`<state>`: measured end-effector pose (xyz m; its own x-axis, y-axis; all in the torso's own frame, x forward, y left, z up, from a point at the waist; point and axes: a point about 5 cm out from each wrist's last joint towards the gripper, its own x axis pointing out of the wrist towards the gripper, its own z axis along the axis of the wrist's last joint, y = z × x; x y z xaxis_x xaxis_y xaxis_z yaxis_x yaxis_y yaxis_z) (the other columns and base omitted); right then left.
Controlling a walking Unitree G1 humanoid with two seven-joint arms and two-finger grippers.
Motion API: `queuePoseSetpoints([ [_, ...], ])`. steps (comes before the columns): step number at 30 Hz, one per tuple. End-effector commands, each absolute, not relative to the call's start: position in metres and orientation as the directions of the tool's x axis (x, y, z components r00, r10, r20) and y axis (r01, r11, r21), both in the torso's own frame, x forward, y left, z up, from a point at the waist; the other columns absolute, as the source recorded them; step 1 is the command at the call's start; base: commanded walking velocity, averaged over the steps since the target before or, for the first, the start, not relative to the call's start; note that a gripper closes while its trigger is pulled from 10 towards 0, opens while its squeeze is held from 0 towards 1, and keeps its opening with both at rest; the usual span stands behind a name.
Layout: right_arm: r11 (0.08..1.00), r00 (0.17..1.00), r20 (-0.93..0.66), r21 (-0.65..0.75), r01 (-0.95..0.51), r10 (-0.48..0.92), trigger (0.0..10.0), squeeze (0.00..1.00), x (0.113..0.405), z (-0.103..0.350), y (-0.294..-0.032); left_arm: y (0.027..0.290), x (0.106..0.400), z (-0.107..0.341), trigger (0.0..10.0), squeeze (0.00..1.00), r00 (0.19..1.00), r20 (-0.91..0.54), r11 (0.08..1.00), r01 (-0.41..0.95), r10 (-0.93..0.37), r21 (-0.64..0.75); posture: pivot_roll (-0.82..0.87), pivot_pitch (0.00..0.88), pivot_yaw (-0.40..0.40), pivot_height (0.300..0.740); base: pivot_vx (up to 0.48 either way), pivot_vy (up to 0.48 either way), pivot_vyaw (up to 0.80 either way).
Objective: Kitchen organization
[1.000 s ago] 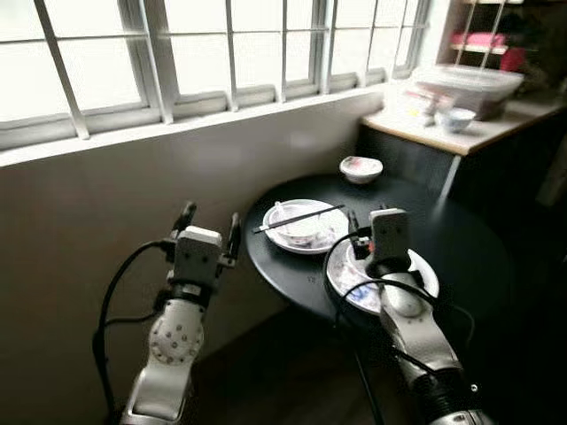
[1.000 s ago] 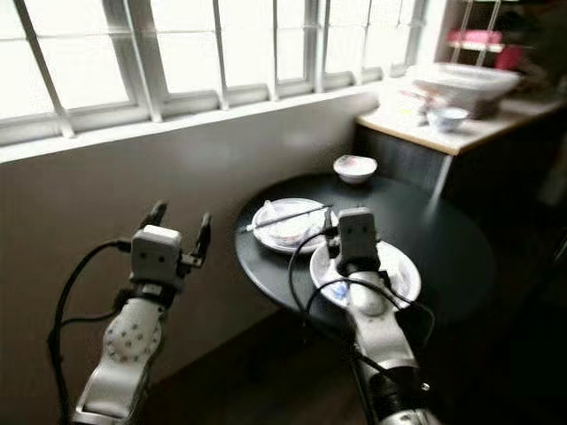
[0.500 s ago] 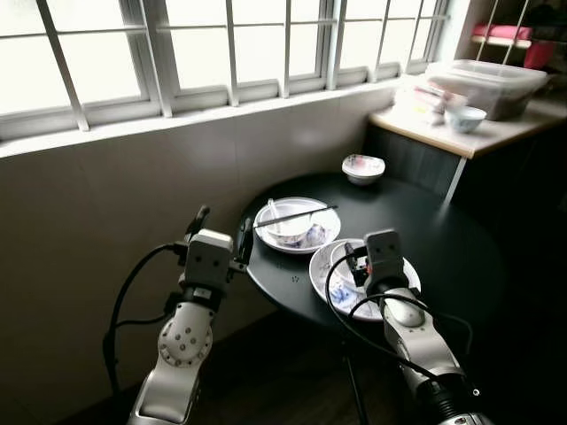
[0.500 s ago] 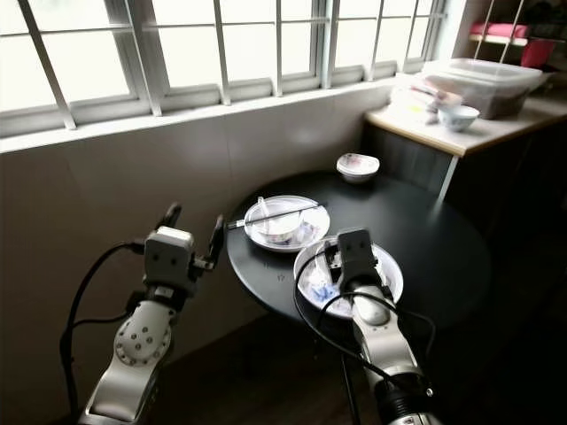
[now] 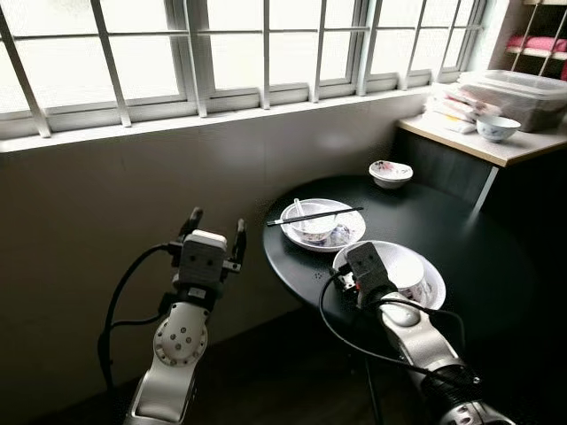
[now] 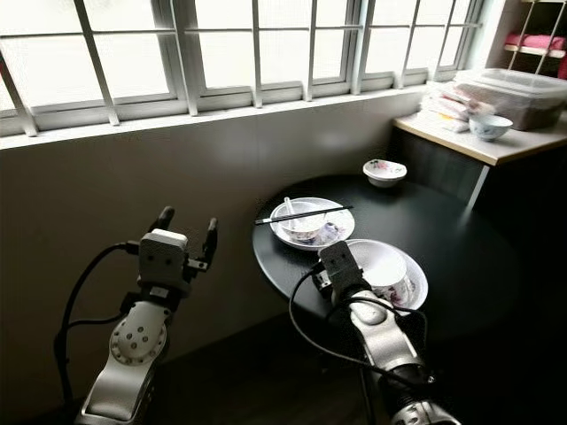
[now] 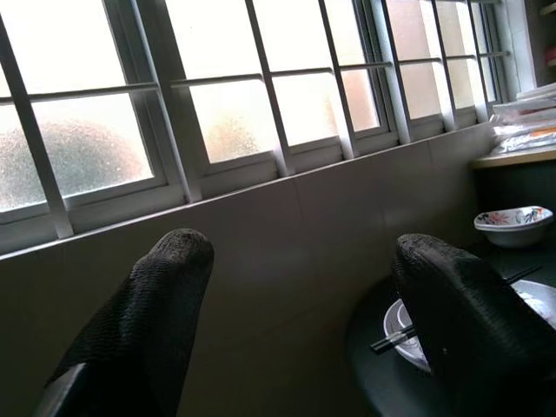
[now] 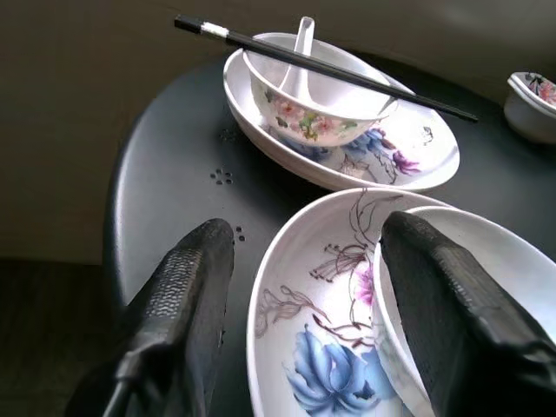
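While its fingers gape, right hand (image 8: 300, 321) straddles plate (image 8: 287, 347) rim.

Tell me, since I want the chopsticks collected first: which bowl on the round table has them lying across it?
The bowl with the spoon, on the plate nearest the window; chopsticks rest across its rim.

Head stereo downward; wrist views along fingers

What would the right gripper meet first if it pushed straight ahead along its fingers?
Most likely the near plate: the open right gripper straddles its rim, one finger over the bowl resting on it. Depth is unclear, so it may pass just above the rim.
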<state>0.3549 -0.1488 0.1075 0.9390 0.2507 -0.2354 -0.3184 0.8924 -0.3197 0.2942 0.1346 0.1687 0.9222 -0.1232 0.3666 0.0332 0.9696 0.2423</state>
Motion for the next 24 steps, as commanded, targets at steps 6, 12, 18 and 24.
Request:
queuePoseSetpoints([
  [6,0.848,0.919,-0.280,-0.378,-0.371,0.277,10.0,0.00,0.365,0.117,-0.171,0.132,0.296,0.169,10.0,0.00,0.922,0.363,0.966,0.040,-0.134,0.256,0.03,0.000,-0.041,0.740,0.000,0.000,0.00],
  [12,0.825,0.892,-0.336,-0.377,-0.422,0.303,10.0,0.00,0.368,0.115,-0.182,0.132,0.297,0.169,10.0,0.00,0.923,0.362,0.965,0.036,-0.131,0.258,0.04,0.000,-0.044,0.740,0.000,0.000,0.00],
  [18,0.815,0.879,-0.363,-0.376,-0.441,0.308,10.0,0.00,0.369,0.114,-0.188,0.133,0.297,0.169,10.0,0.00,0.924,0.360,0.964,0.031,-0.128,0.263,0.05,0.000,-0.047,0.740,0.000,0.000,0.00],
  [24,0.829,0.889,-0.369,-0.381,-0.410,0.271,10.0,0.00,0.372,0.115,-0.197,0.135,0.297,0.169,10.0,0.00,0.926,0.358,0.963,0.025,-0.123,0.267,0.05,0.000,-0.047,0.740,0.000,0.000,0.00],
])
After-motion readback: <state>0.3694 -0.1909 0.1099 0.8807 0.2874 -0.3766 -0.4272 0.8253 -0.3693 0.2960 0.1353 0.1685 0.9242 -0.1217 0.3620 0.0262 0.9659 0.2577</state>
